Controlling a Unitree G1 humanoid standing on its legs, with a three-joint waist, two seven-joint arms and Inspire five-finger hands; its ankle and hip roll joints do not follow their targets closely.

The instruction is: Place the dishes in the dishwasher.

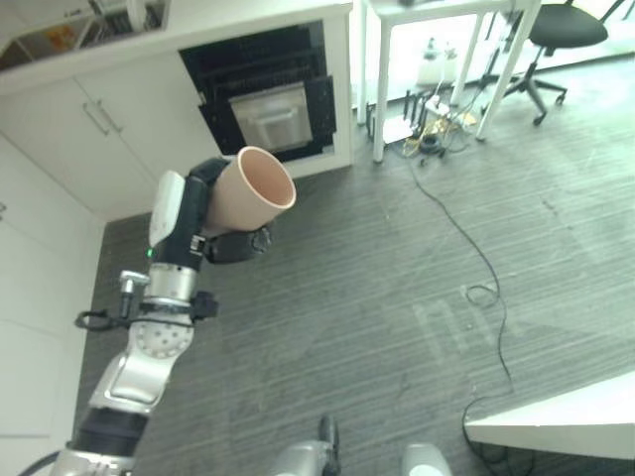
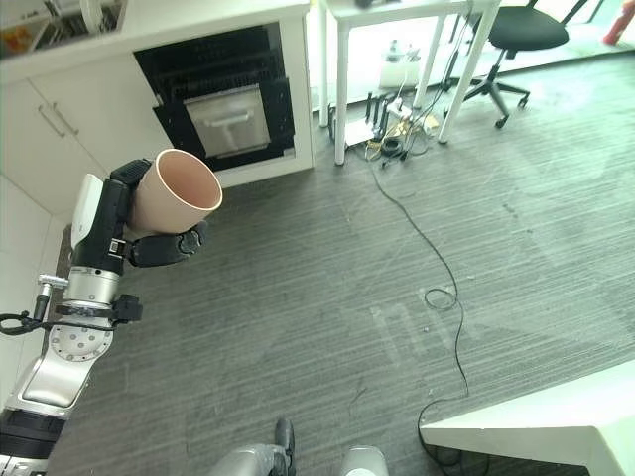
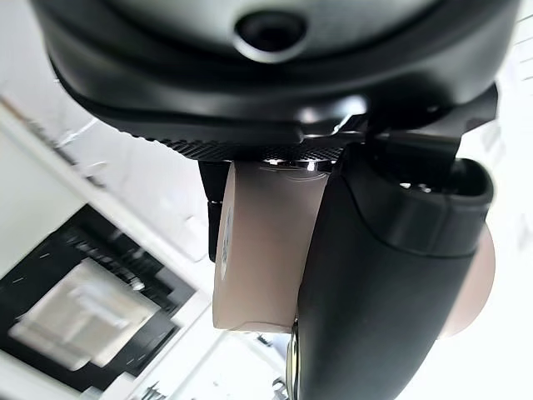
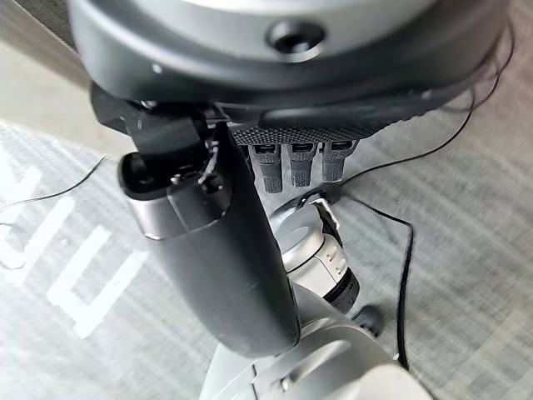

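Left hand [image 1: 213,213] raised above the carpeted floor [image 1: 397,288], its dark fingers curled round a pale peach cup [image 1: 253,193], thumb pressed along the cup's side as the left wrist view shows. The cup rides tilted, its open mouth turned up and away from the palm, its base seated deep in the hand. Smooth-walled and rigid, it looks light and, if ceramic, breakable; the glazed-looking surface could slide in the grip, so the hold round the lower body, rather than at the thin rim, seems the safer one to keep. Ahead of the hand and well apart from it stands the dishwasher [image 1: 268,99], a dark opening set into white cabinets [image 1: 89,129], with a pale front panel showing at its middle; whether a rack is drawn out cannot be told. The opening's frame and the cabinet face just beside it are the hard edges the cup's rim would meet first, and the tilt would likely need correcting before it goes in. Between hand and dishwasher the floor lies open, giving free room to advance. Off to the far side of the hand, a white table's legs [image 1: 382,89], an office chair [image 1: 556,40] and a white tabletop [image 1: 566,416] corner stand well clear. Right hand [image 4: 216,242] hangs low over the floor, its fingers nearly fully open, holding nothing.
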